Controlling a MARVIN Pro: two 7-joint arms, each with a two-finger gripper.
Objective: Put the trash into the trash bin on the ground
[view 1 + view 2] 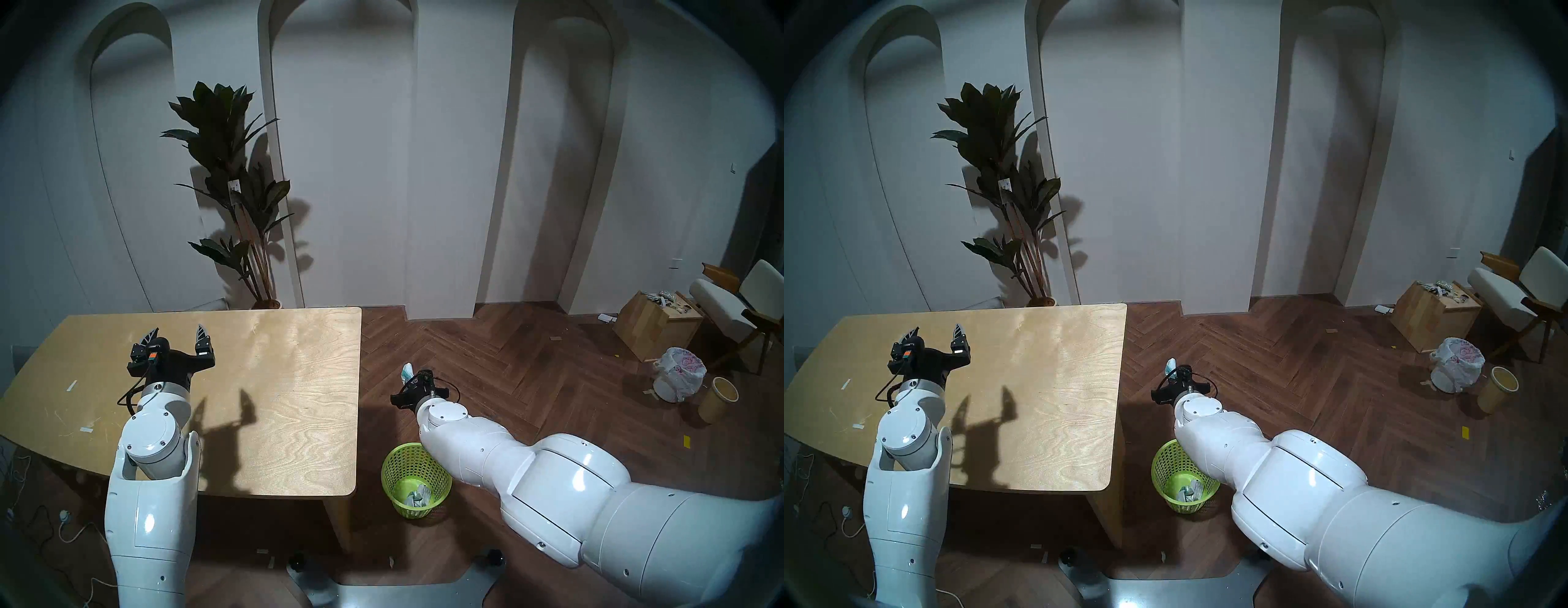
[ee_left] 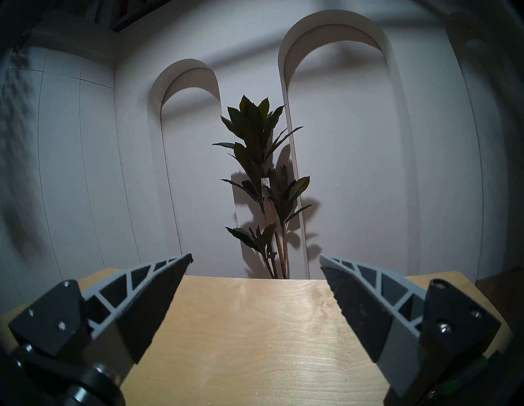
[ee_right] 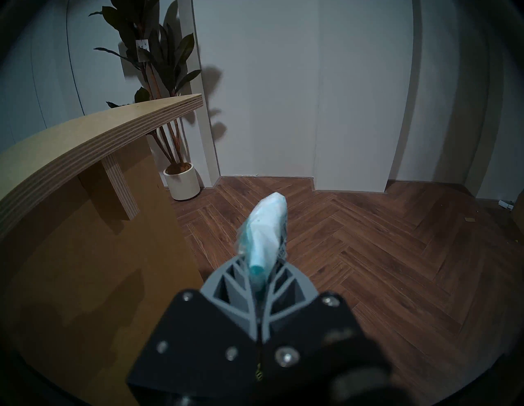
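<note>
Right end effector [image 3: 262, 272] clenches wrapper [image 3: 265, 232] over green bin beside table edge [image 3: 119, 133].

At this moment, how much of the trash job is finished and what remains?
Done: some litter already lies inside the green bin. In hand: the right gripper is shut on a clear-and-teal wrapper, held over the bin's mouth. Left: open the gripper and drop it in. The left gripper is open and empty above the table, where no litter shows.
</note>
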